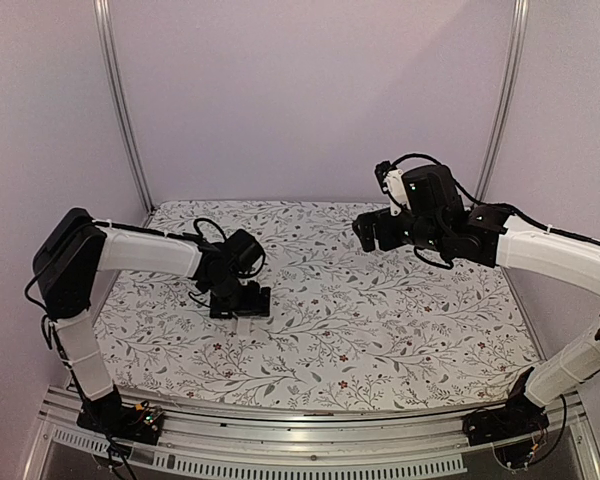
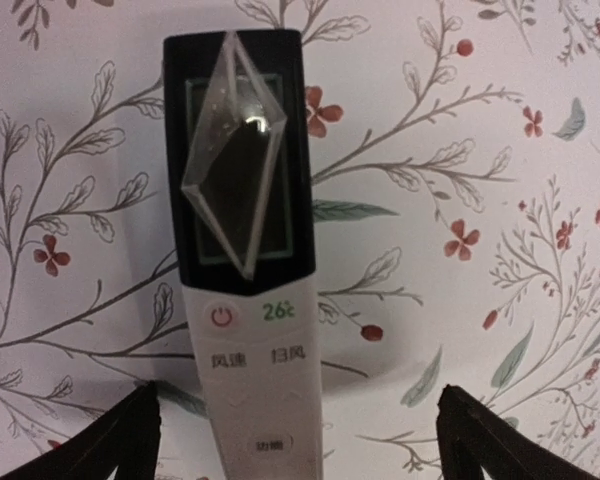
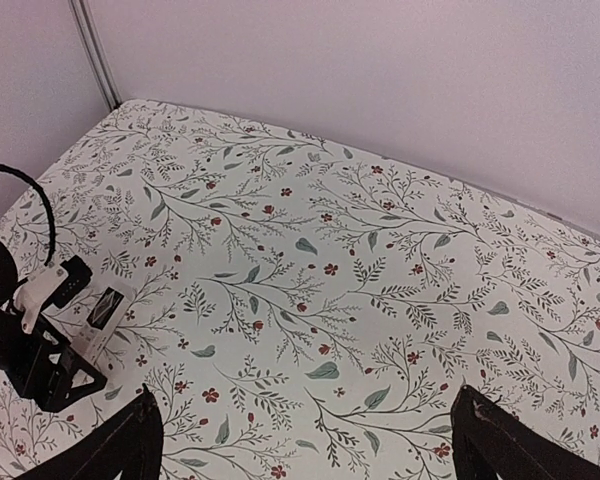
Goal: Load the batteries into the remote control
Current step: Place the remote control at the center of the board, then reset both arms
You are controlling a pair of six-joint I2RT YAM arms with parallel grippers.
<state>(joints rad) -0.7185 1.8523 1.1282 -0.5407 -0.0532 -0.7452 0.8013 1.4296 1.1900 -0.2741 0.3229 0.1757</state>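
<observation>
**Left tool open over the remote, batteries nowhere in sight**

The left tool (image 2: 298, 400) hung low over the counter (image 3: 380, 260) with its jaws wide apart, one on each side of the remote (image 2: 250, 330) and neither touching it. The remote lay flat between them, buttons up, its dark screen (image 2: 205, 240) at the end away from the tool. A loose clear film (image 2: 235, 150) was peeling up off that screen. The right tool (image 3: 305, 400) was held high and well away, jaws also apart and holding nothing.

If the next move is a grip, it should probably close squarely on the two long edges of the white body, below the red power button (image 2: 220, 318). That would keep the jaws off the film and the keys. The battery bay is most likely underneath, so the hold would need to be firm enough to turn the remote over without it slipping.

The underside of the remote could not be seen, so I could not tell whether a cover was on or cells were inside. The batteries appeared in no view. The near end of the remote was cut off in the left wrist view. In the top view the tool hid most of it.
</observation>
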